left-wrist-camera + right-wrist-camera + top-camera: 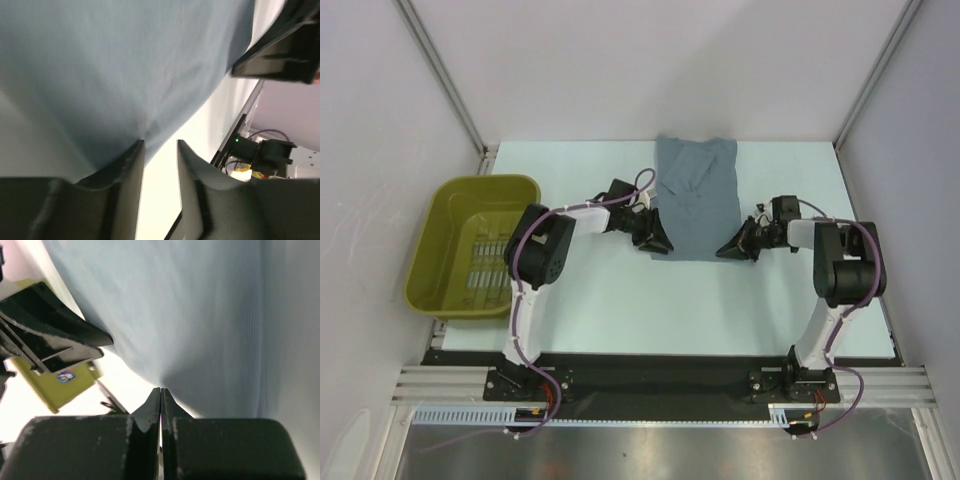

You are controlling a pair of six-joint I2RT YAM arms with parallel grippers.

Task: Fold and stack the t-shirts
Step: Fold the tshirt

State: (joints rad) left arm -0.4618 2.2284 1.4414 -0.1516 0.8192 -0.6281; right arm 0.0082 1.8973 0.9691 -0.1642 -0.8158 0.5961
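We pinch the t-shirt (698,200) with our right gripper (160,392); our left gripper (161,145) is half open, so it may slip.

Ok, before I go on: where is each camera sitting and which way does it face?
Top external: above and behind the bases, looking down on the table; both arms, t-shirt, basket.
Left wrist: on the left arm, facing the t-shirt's edge; left gripper, jaws apart.
Right wrist: on the right arm, facing the t-shirt's opposite edge; right gripper shut on it.
Shared: each wrist view shows the t-shirt and the other arm beyond it.
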